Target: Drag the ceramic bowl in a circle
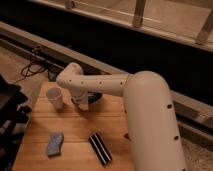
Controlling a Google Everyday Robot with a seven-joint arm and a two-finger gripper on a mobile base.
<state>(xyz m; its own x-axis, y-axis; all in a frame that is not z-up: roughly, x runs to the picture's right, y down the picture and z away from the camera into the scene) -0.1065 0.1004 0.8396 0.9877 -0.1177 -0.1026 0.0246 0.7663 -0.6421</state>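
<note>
At mid-frame the hand (83, 104), its grip impossible to tell, sits by the dark bowl (98, 95) on the wooden surface (75, 127), below a railing (140, 12).

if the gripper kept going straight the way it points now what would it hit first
The gripper points down, so it would likely meet the dark ceramic bowl first. Depth is unclear: it may be on the bowl's near rim already.

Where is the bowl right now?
In the camera view, the bowl sits at the table's far edge, mostly hidden under the arm, right of the cup; the gripper hangs at the bowl's near rim.
</note>
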